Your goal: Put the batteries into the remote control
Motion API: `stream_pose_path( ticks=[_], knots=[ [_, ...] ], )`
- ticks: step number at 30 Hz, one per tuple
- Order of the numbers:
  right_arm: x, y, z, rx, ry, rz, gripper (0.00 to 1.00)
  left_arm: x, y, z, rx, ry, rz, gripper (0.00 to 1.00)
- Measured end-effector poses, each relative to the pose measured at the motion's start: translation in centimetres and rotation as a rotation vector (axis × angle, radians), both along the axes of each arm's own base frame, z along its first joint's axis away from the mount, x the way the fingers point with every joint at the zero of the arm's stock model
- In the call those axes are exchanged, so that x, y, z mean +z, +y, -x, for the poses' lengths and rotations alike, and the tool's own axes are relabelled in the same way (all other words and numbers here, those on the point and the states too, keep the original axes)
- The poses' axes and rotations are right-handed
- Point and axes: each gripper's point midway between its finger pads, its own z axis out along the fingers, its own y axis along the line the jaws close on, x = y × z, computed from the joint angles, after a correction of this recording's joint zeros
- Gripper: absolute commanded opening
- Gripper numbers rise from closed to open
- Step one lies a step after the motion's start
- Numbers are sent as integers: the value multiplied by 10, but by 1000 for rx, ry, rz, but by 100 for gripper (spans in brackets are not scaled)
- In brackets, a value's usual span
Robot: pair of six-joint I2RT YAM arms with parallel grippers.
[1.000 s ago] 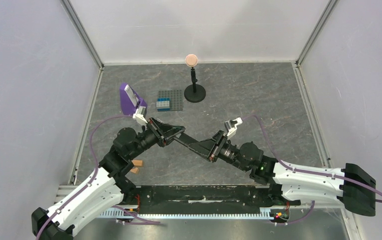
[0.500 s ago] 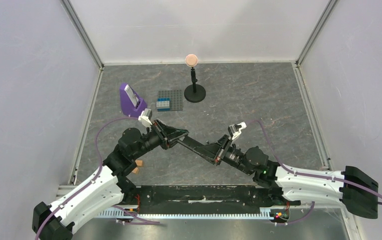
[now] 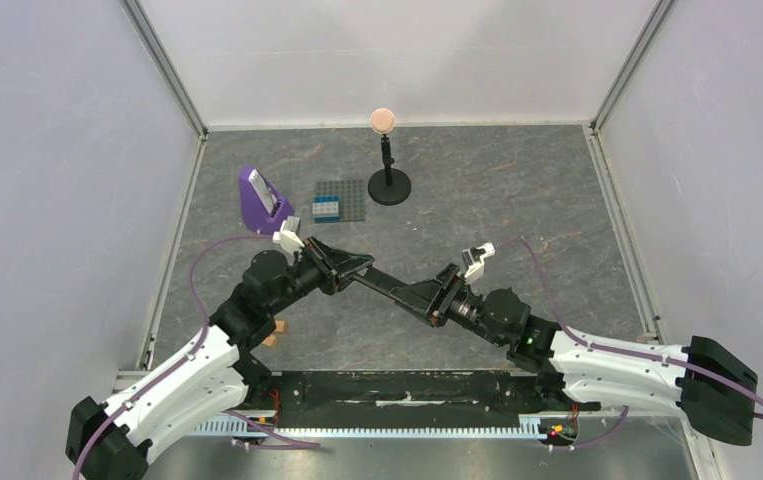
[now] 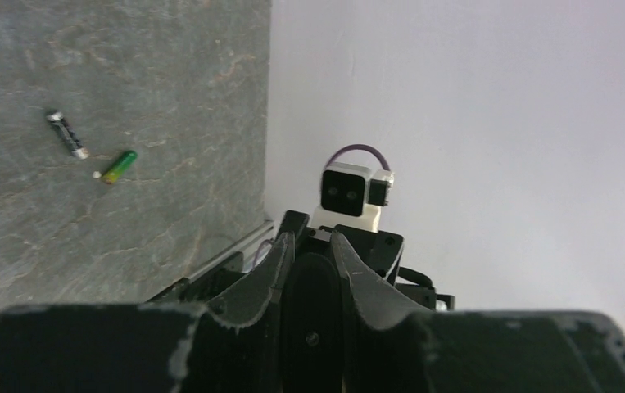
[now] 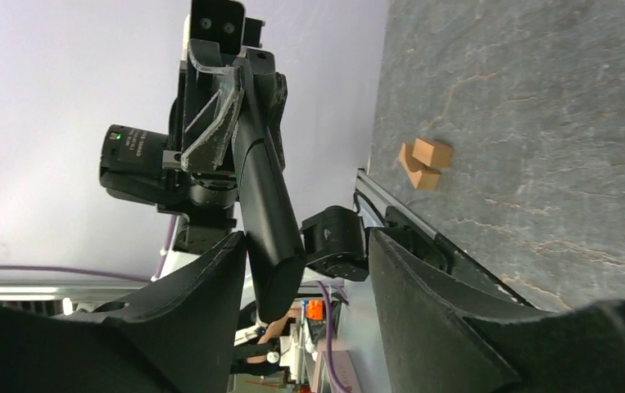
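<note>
The remote control [image 3: 392, 287], a slim black bar, hangs in the air between my two arms. My left gripper [image 3: 349, 268] is shut on one end; in the left wrist view the remote [image 4: 313, 319] is pinched between the fingers [image 4: 276, 262]. My right gripper [image 3: 435, 297] is open around the other end; in the right wrist view the remote [image 5: 264, 196] lies against one finger [image 5: 210, 278], with a gap to the other. The two batteries lie on the table in the left wrist view: a dark one [image 4: 68, 134] and a green one [image 4: 119, 165]. They are hidden in the top view.
A purple stand [image 3: 253, 200], a grey studded baseplate [image 3: 349, 192] with a blue brick [image 3: 326, 209] and a black stand with an orange ball [image 3: 387, 172] sit at the back. Orange-tan blocks [image 3: 275, 330] lie by the left arm, and show in the right wrist view [image 5: 423, 162].
Both arms have come down a little with the remote between them. The left gripper keeps hold of the remote.
</note>
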Motion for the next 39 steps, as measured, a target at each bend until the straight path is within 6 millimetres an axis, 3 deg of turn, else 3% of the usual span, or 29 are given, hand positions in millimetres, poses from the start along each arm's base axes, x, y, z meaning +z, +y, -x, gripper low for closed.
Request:
stream_pose_path(
  ticks=[19, 29, 39],
  knots=[
    [-34, -10, -8, -21, 42, 128, 28, -36, 8, -6, 24, 17, -194, 2],
    [-35, -11, -5, -5, 48, 134, 24, -35, 13, -8, 15, -69, -298, 2],
    [-44, -12, -11, -19, 82, 150, 17, -64, 25, -22, 24, -146, -511, 2]
  ],
)
